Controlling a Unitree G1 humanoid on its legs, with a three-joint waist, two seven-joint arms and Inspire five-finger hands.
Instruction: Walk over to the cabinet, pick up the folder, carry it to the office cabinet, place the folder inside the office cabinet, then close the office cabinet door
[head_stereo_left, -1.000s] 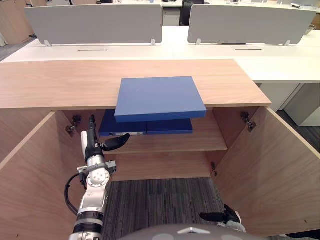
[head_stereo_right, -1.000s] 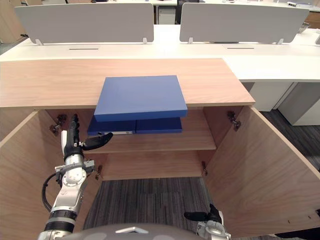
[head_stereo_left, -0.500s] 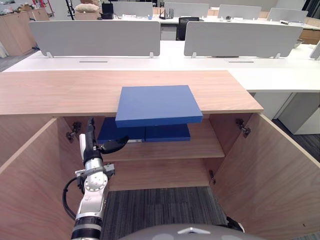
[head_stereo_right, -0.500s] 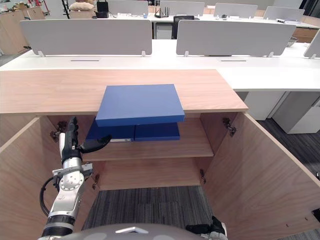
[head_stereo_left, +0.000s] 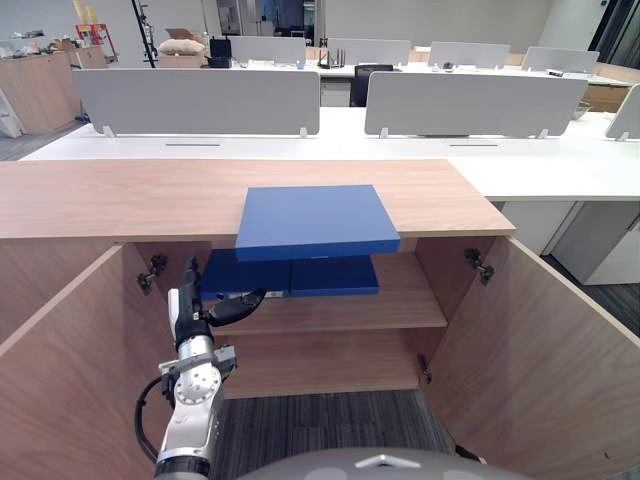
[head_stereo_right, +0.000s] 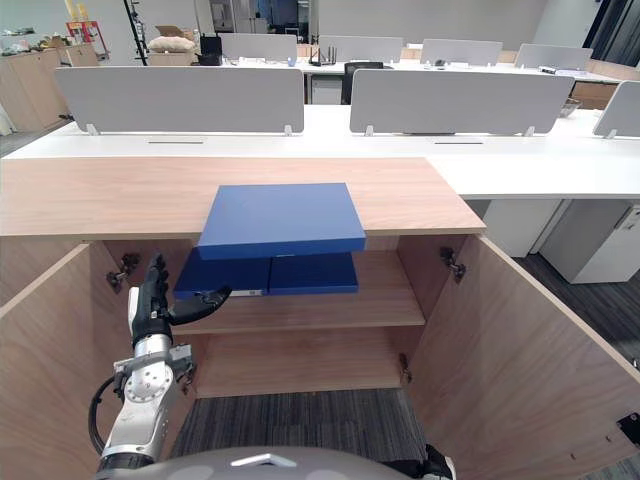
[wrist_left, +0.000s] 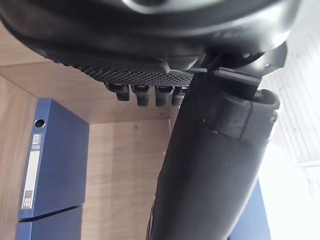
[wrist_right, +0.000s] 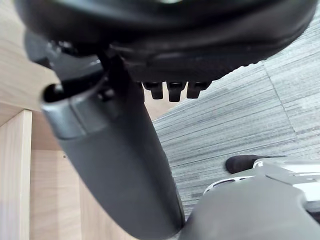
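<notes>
Where the folder (head_stereo_left: 317, 220) overhangs the cabinet (head_stereo_left: 120, 195), it partly hides the shelved binders (head_stereo_left: 290, 275). Left hand (head_stereo_left: 188, 315) hovers spread, empty.

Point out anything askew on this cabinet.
The blue folder on the cabinet top lies slightly askew and overhangs the front edge, jutting out above the open shelf. Nothing else stands out.
</notes>
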